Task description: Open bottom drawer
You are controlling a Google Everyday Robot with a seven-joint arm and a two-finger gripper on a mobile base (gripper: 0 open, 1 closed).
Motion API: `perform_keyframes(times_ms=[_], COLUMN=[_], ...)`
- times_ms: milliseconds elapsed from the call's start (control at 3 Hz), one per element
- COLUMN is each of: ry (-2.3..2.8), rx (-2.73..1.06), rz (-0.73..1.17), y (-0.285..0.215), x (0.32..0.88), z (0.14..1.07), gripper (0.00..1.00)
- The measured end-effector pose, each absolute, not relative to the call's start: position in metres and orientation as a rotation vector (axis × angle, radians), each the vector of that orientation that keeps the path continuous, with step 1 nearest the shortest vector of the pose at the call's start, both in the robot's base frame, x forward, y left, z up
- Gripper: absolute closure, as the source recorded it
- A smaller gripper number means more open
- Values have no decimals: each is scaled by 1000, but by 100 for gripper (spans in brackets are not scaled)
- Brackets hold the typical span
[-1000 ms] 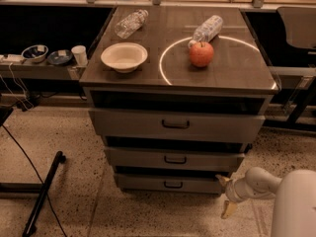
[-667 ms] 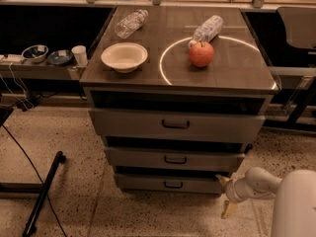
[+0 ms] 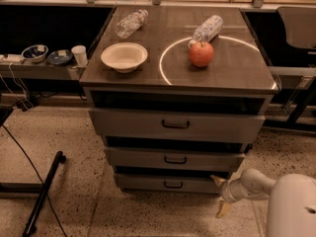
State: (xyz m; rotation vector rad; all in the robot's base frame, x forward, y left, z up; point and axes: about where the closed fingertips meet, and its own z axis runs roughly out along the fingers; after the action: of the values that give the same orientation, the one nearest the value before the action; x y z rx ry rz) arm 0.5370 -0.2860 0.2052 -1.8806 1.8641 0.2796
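Observation:
The bottom drawer (image 3: 148, 182) is the narrowest grey front of three in the cabinet, low near the floor, with a small black handle (image 3: 173, 184) at its centre. Its front stands slightly out from the cabinet, like the two drawers above. My gripper (image 3: 219, 195) is at the lower right, just past the drawer's right end and close to the floor. Its two pale fingers are spread apart and hold nothing. One fingertip (image 3: 216, 180) is near the drawer's right corner, and the other (image 3: 222, 210) is lower, over the floor. The gripper is well to the right of the handle.
On the cabinet top (image 3: 237, 70) are a white bowl (image 3: 124, 57), a red apple (image 3: 201, 54) and two plastic bottles (image 3: 130, 22) (image 3: 208, 28). The middle drawer (image 3: 174, 158) and top drawer (image 3: 176, 124) are above. A black pole (image 3: 43, 194) lies on the floor at left.

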Motion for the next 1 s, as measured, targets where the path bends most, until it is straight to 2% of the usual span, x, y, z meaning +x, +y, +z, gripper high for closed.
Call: perform_keyframes(times_ms=[333, 667, 1000], ry=[1849, 1838, 1837], rx=[-1902, -1930, -1940], rz=[269, 249, 247], y=[-274, -262, -251], x=[542, 549, 555], z=[197, 195, 190], gripper=[0, 6, 3])
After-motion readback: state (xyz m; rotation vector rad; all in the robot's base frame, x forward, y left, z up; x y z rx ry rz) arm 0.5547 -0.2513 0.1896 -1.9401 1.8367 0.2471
